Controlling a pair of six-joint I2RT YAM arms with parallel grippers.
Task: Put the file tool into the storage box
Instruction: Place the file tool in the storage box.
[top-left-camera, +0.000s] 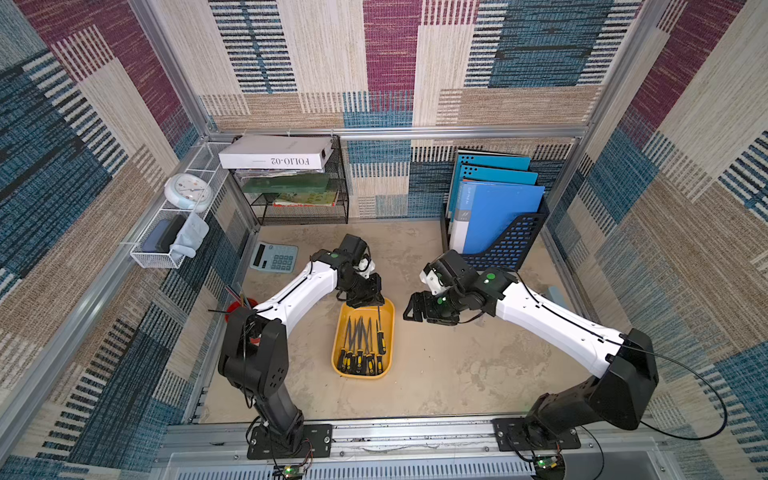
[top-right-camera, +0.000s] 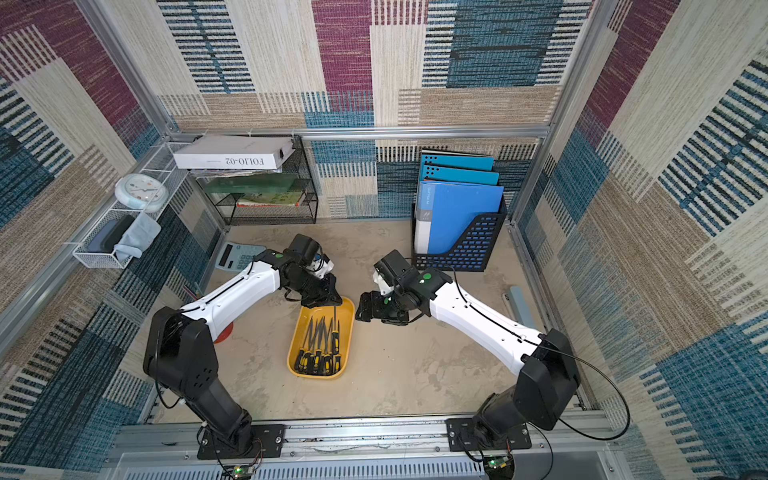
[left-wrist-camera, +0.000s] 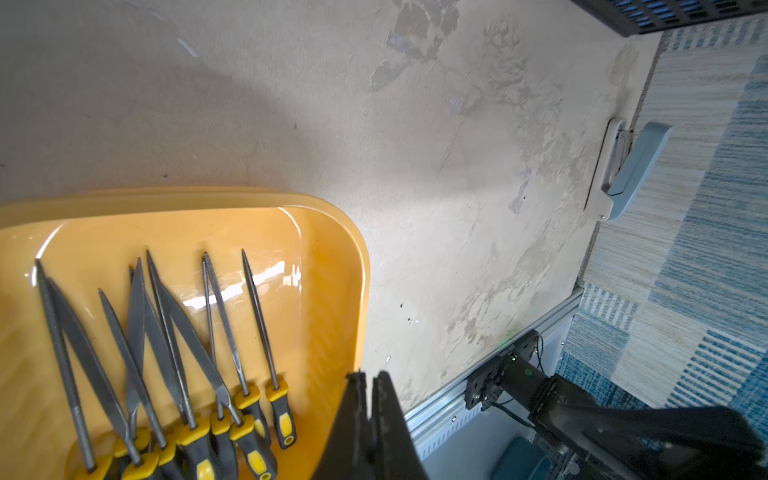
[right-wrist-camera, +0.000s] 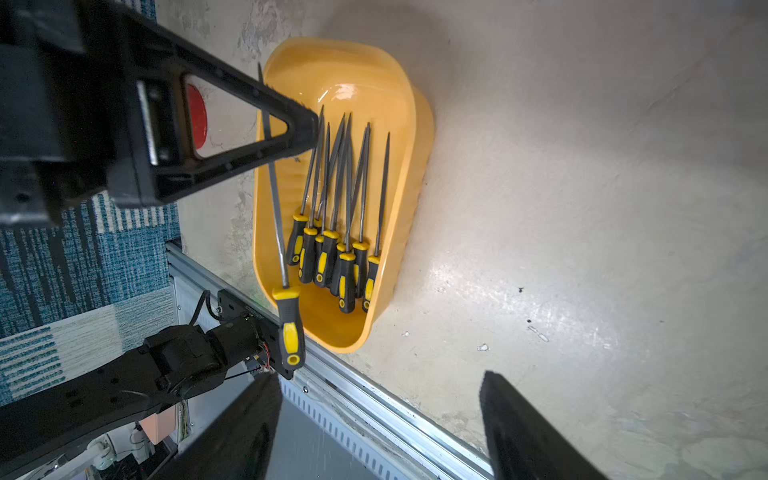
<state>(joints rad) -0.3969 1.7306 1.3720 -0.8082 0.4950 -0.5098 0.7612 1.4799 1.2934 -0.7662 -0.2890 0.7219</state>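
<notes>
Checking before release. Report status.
Status: left fingers shut on blade of black-and-yellow-handled metal file, hanging over shallow yellow plastic tray; right fingers open, empty. Tray holds other files; path clear.

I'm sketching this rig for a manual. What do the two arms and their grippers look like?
The left arm and right arm each have a white tapered link between black boxy joint housings. A thin black cable runs along each white link, and a green dot sits near each wrist. The left gripper and right gripper are black; the left's fingers are open triangular frames.
</notes>
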